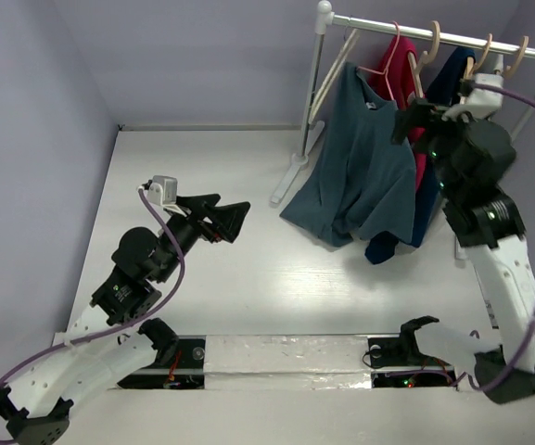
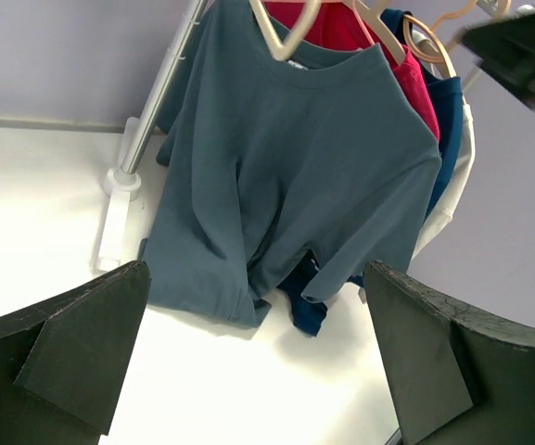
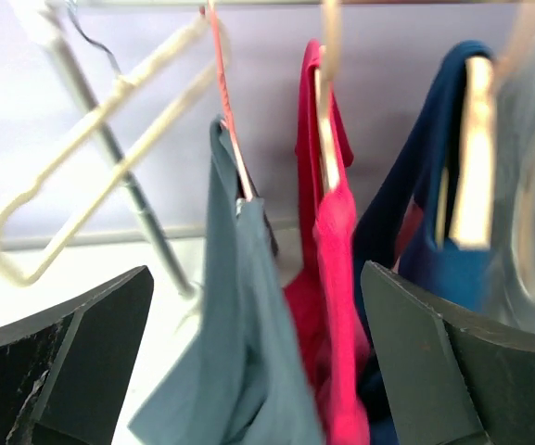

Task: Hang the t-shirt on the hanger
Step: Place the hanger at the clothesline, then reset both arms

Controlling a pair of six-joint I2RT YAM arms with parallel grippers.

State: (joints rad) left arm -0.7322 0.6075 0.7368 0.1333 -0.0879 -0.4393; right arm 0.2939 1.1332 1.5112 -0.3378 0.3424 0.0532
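Blue-grey t-shirt hangs on the pink hanger, right in front of the right gripper. That arm reaches up high, fingers spread wide. The left arm bends low, and the left gripper, spread wide too, points at the t-shirt from far away.

The t-shirt was plain dusty slate-blue, its hanger pale pink. Beside it hung a bright red shirt and a dark navy shirt. The wooden hangers were tan, the table white.
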